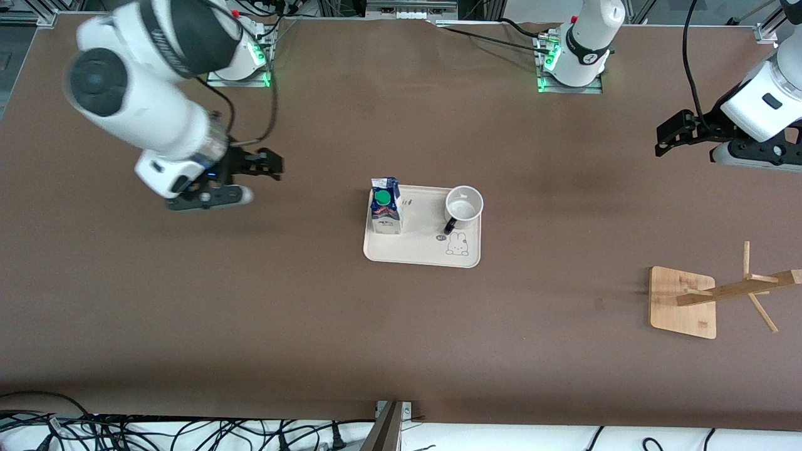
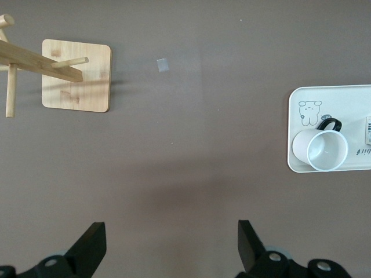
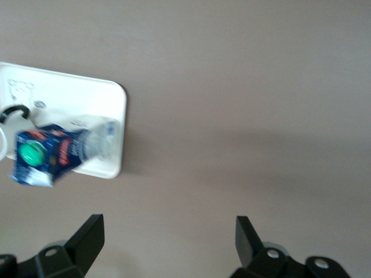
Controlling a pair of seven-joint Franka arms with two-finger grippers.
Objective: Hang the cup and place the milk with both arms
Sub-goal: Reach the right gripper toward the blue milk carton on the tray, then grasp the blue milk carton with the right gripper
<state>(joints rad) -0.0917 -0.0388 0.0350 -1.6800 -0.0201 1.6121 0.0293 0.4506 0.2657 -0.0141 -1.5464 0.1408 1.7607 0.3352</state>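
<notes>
On a cream tray (image 1: 420,257) in the middle of the table stand the milk (image 1: 385,205), an upright carton with a blue top and green cap, and the white cup (image 1: 464,207), whose black handle points toward the front camera. The milk is at the tray's end toward the right arm and the cup at the end toward the left arm. My right gripper (image 1: 276,166) hangs open and empty over bare table toward the right arm's end; its wrist view shows the milk (image 3: 46,153) and the tray (image 3: 110,98). My left gripper (image 1: 663,139) hangs open and empty toward the left arm's end; its wrist view shows the cup (image 2: 322,150).
A wooden rack (image 1: 683,302) with slanted pegs stands toward the left arm's end, nearer to the front camera than the tray; it is also in the left wrist view as the rack (image 2: 75,75). Cables lie along the table's front edge (image 1: 188,432).
</notes>
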